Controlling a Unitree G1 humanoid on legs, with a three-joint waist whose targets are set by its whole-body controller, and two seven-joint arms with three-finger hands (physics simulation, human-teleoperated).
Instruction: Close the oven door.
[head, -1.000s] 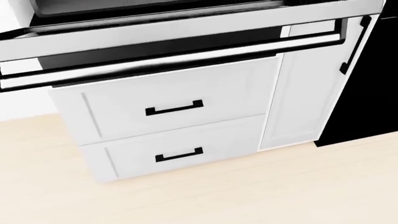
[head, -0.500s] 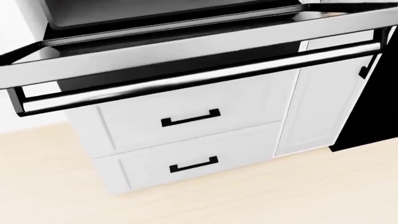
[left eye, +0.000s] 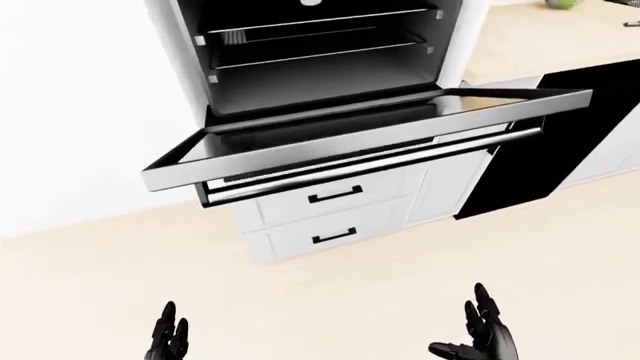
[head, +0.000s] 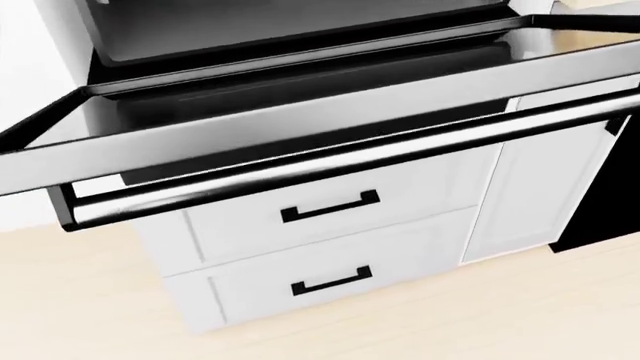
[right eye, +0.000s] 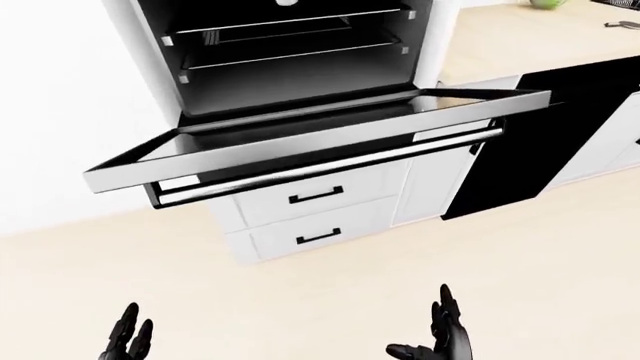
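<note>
The oven door (left eye: 350, 131) hangs fully open and lies flat, dark glass up, with a steel bar handle (left eye: 370, 161) along its near edge. Behind it the oven cavity (left eye: 320, 52) shows its wire racks. In the head view the door (head: 300, 112) and its handle (head: 340, 161) fill the upper half. Both hands show only in the eye views, low over the floor and well short of the door: my left hand (left eye: 168, 341) and my right hand (left eye: 485, 337), each with fingers spread open and empty.
Two white drawers (head: 330, 206) (head: 330, 281) with black pulls sit under the door. A narrow white cabinet (head: 530, 195) stands to their right, then a black appliance front (left eye: 540, 142) under a wooden counter (left eye: 540, 41). A white wall (left eye: 80, 112) is at the left; light wood floor (left eye: 330, 300) lies below.
The whole head view has shifted: the door, handle and drawers grow larger and slide down and right, so the camera has moved closer. The door itself stays flat open.
</note>
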